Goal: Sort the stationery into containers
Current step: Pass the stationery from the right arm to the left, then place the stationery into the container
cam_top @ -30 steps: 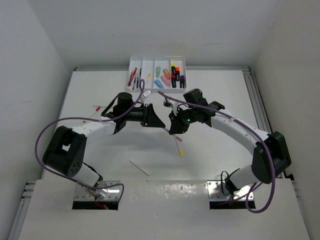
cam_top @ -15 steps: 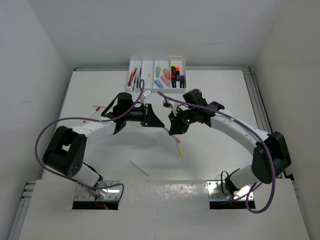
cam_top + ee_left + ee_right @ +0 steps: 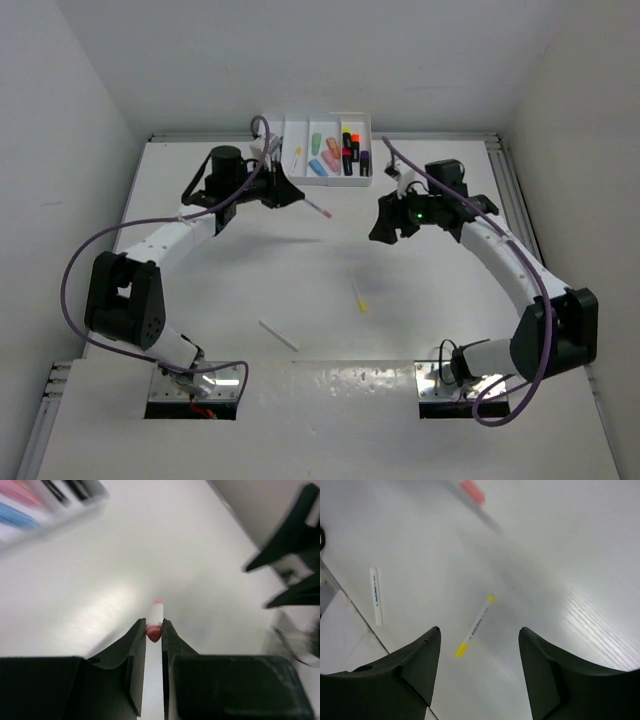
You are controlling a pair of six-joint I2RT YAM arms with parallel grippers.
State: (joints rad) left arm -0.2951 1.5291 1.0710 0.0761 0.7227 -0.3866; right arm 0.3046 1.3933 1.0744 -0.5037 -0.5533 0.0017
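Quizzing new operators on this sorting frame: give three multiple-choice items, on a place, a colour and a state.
1. The yellow-tipped pen lies: A in the tray; B on the table; C in a gripper.
2. The left gripper holds a pen tipped: A green; B red; C blue.
3. The right gripper is: A open, empty; B shut on a pen; C shut on a highlighter.
Key: B, it rests on bare table; B, red shows between the fingers; A, jaws apart, nothing between.
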